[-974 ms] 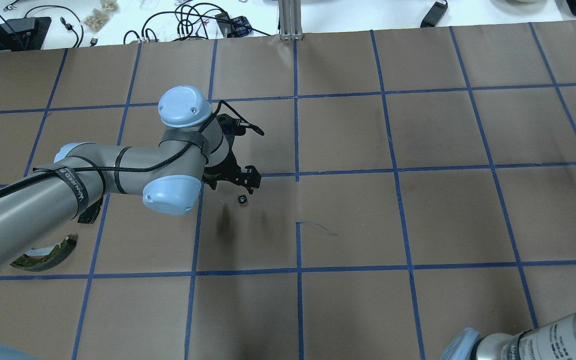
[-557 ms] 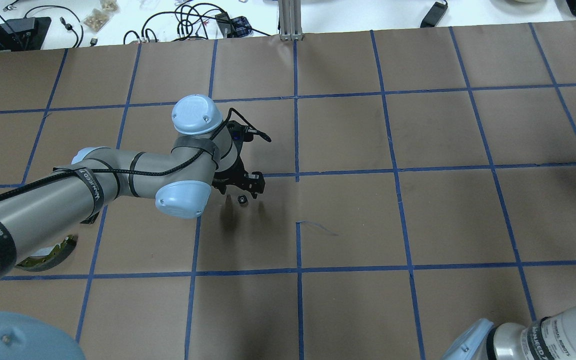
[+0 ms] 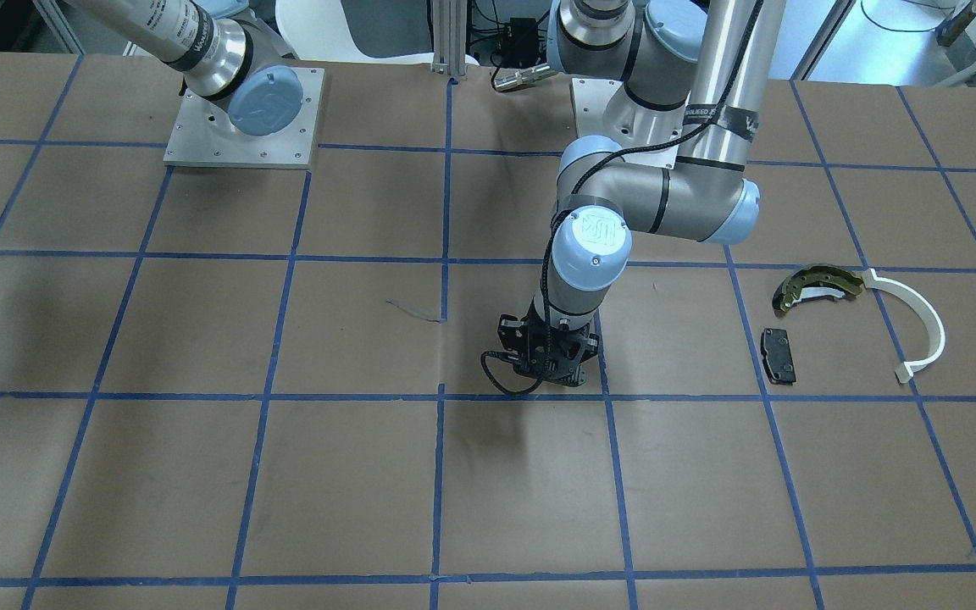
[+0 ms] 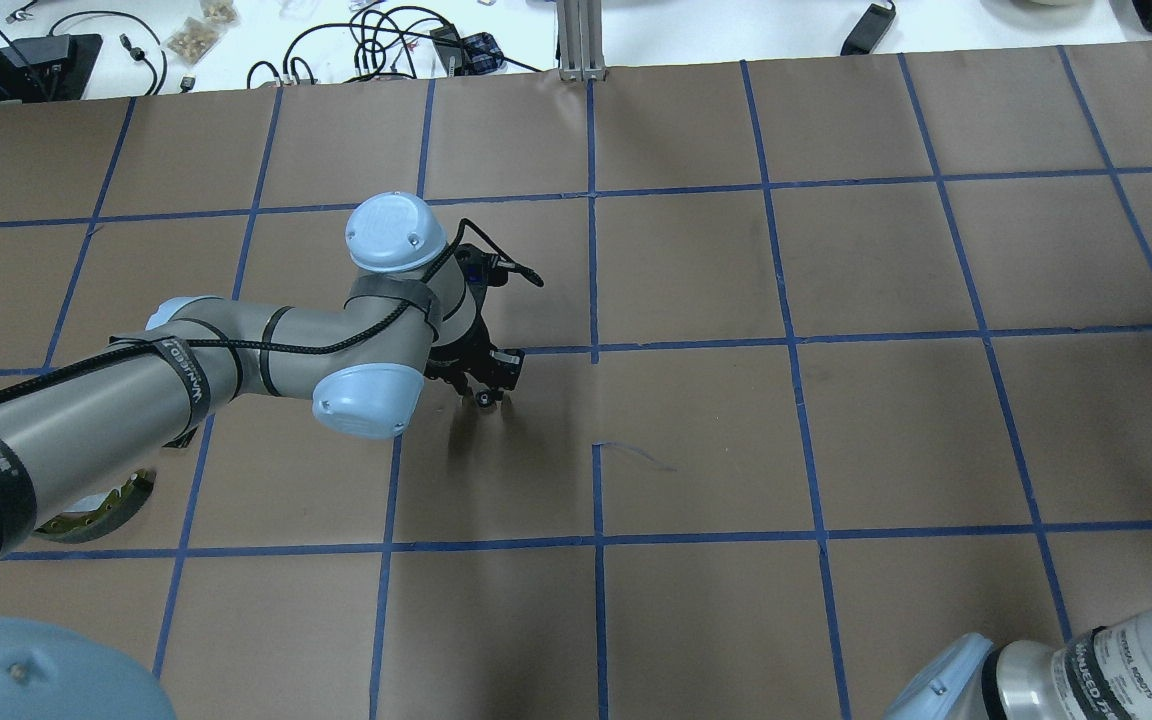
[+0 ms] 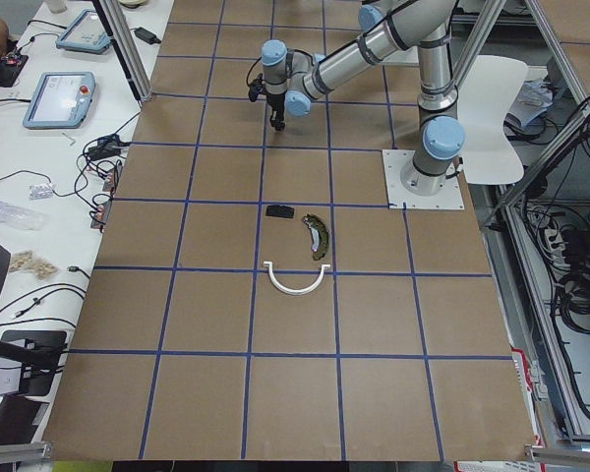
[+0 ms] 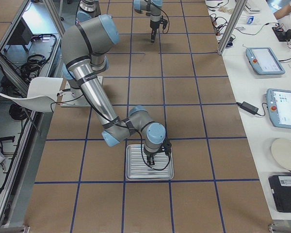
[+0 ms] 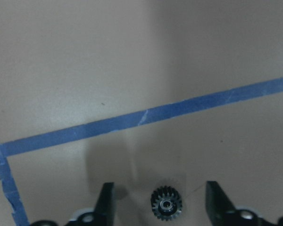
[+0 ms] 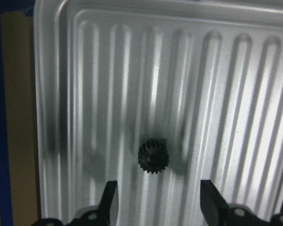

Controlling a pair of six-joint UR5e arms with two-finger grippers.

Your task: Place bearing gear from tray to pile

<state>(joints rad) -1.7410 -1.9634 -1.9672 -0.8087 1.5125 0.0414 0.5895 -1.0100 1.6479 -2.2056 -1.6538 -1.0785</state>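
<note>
Noted left gripper [image 7: 159,186] nearer gear [image 7: 166,203] than earlier, jaws apart astride it, lower centre. Judged light, rigid, toothed; pinch across teeth. Found right gripper [image 8: 155,188] spread over tray [image 8: 254,70].

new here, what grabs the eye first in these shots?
The left gripper, open, points down at mid-table with its fingers either side of a small black gear, not touching it. Toward the robot's right end, the right gripper hangs open over a second gear on a ridged metal tray. A brake shoe, black pad and white arc lie grouped toward the robot's left.
</note>
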